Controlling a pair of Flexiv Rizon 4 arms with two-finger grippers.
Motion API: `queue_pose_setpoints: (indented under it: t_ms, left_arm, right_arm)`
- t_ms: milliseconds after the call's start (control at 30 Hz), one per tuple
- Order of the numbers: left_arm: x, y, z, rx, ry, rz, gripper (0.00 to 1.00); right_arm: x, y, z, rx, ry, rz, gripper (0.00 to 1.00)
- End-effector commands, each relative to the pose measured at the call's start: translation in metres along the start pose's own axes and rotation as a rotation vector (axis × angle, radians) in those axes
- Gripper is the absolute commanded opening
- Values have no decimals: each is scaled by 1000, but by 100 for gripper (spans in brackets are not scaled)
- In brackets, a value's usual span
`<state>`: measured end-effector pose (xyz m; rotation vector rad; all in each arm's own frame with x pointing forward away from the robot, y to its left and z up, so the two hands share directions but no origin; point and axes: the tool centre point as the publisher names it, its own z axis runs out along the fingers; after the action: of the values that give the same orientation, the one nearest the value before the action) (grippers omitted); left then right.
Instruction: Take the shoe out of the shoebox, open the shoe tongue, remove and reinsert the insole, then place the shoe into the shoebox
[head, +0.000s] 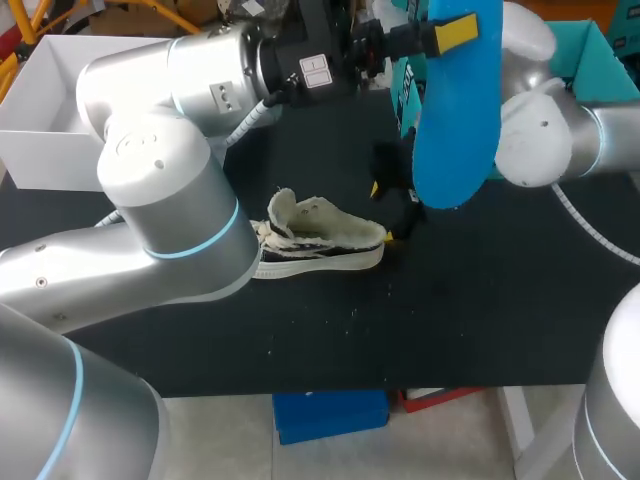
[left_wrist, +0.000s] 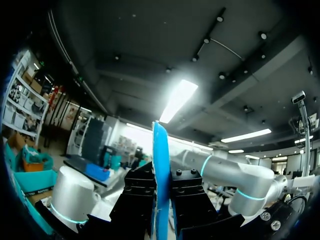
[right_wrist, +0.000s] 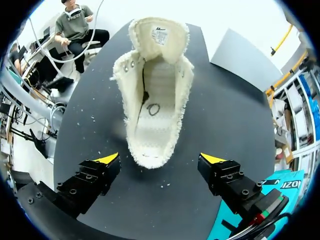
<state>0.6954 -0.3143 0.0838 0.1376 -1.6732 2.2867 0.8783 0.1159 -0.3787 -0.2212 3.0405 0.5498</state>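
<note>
Head view is showing the shoe (head: 320, 240) resting on the black table (head: 480, 320), with its tongue pulled open. The left gripper (left_wrist: 162, 192) is clamping the blue insole (head: 455, 100) high above the table. The right gripper (right_wrist: 160, 160) is hovering just beside the heel, fingers wide apart.

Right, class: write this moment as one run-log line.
left gripper: shut on blue insole, held aloft | right gripper: open, at heel of shoe | shoe: on table, tongue open
</note>
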Motion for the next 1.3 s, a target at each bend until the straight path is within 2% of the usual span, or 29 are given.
queue_pose_setpoints:
  t_ms: [33,600,1300]
  left_arm:
    - [1,1,2,2,-5,1,0]
    - [1,1,2,2,-5,1,0]
    - [1,1,2,2,-5,1,0]
  right_arm:
    - [-5,10,4,275,19,4,100]
    - [1,33,21,317,37,20,100]
    - [7,45,35,289,72,22,100]
